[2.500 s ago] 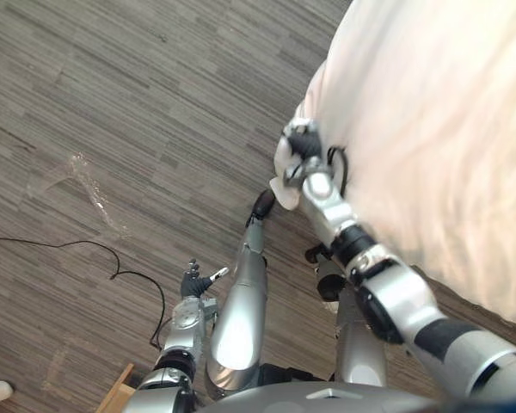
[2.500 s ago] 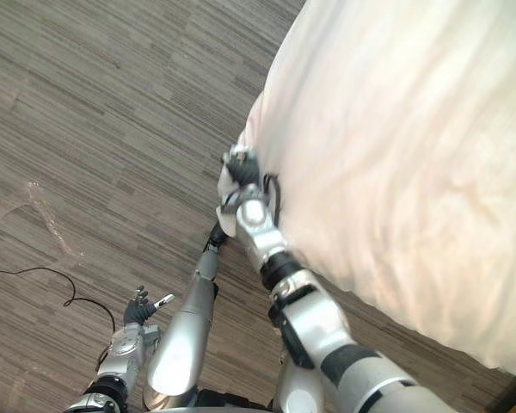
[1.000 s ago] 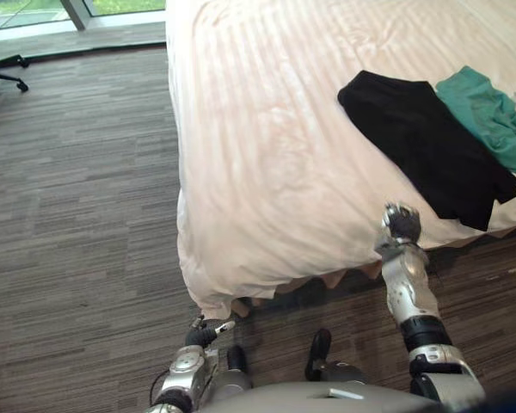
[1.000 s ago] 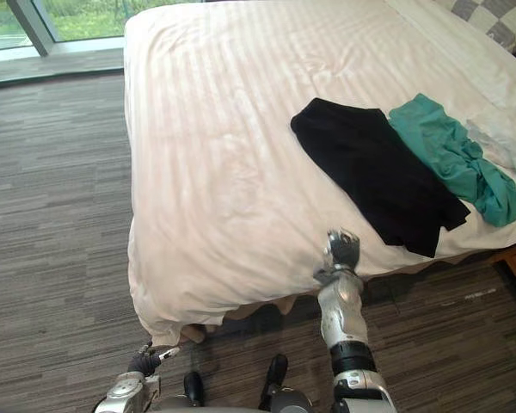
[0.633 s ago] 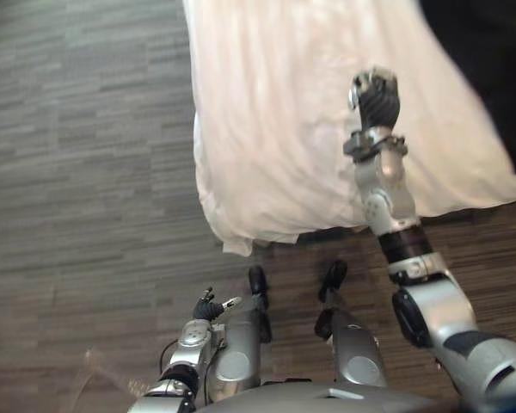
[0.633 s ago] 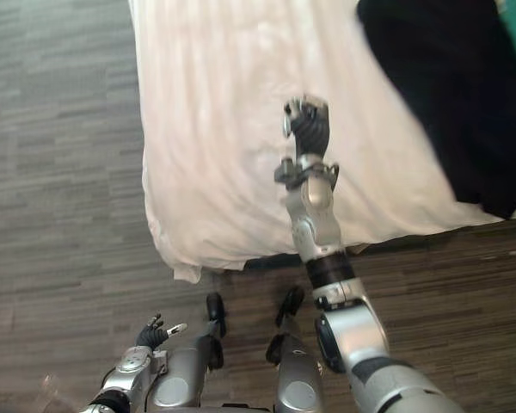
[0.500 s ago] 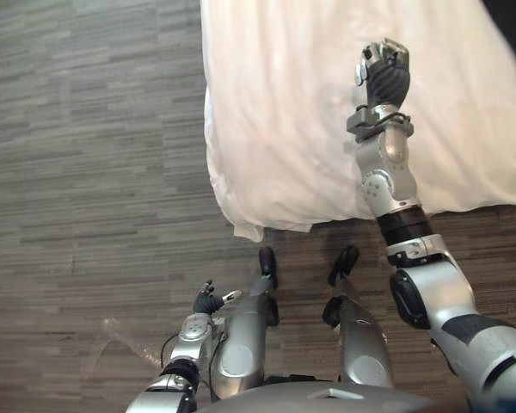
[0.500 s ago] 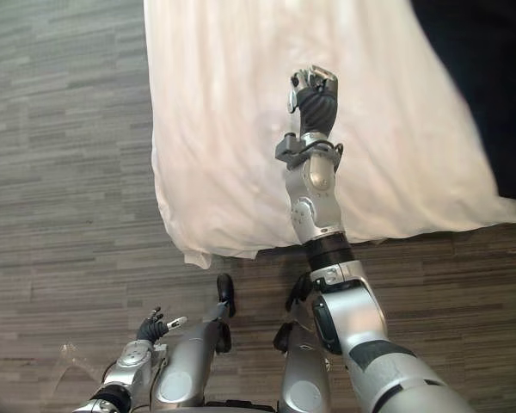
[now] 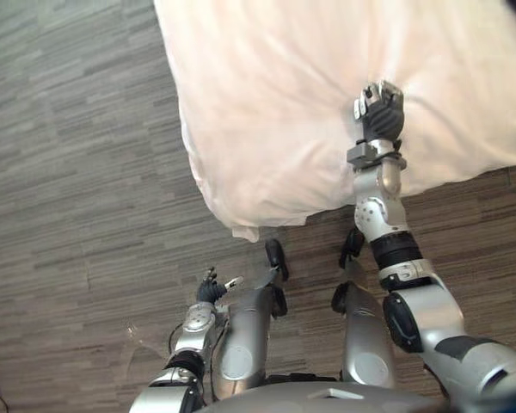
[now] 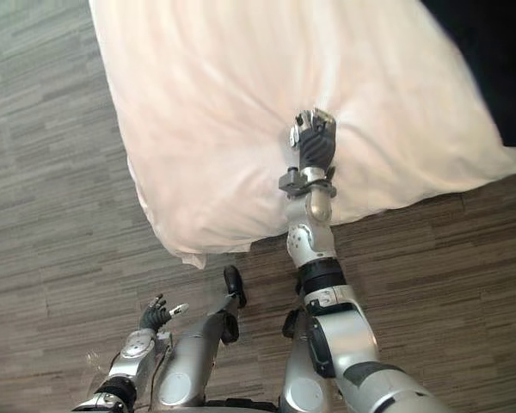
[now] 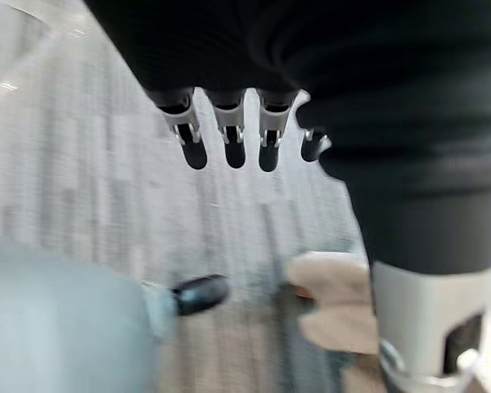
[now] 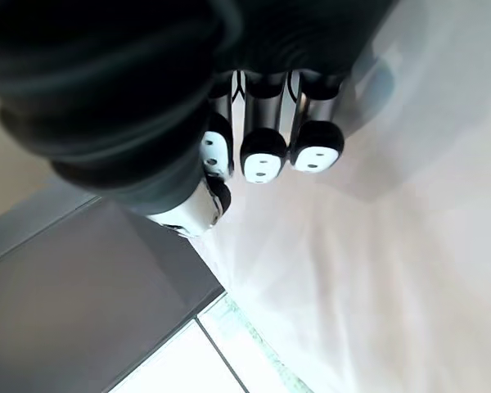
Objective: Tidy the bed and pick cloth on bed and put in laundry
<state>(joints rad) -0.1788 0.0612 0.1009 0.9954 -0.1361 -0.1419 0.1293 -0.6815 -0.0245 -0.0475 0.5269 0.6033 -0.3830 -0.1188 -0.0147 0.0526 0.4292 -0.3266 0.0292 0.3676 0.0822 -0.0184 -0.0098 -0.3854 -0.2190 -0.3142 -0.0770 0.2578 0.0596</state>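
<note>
Black cloth (image 10: 497,64) at right eye view's corner

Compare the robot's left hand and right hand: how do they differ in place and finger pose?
Place: the right hand is raised over the white bed cover; the left hand hangs low beside the robot, over the grey floor.
Fingers: the right hand's are curled into a fist; the left hand's are relaxed and spread.
Grip: the right hand holds the bed cover; the left hand holds nothing.
</note>
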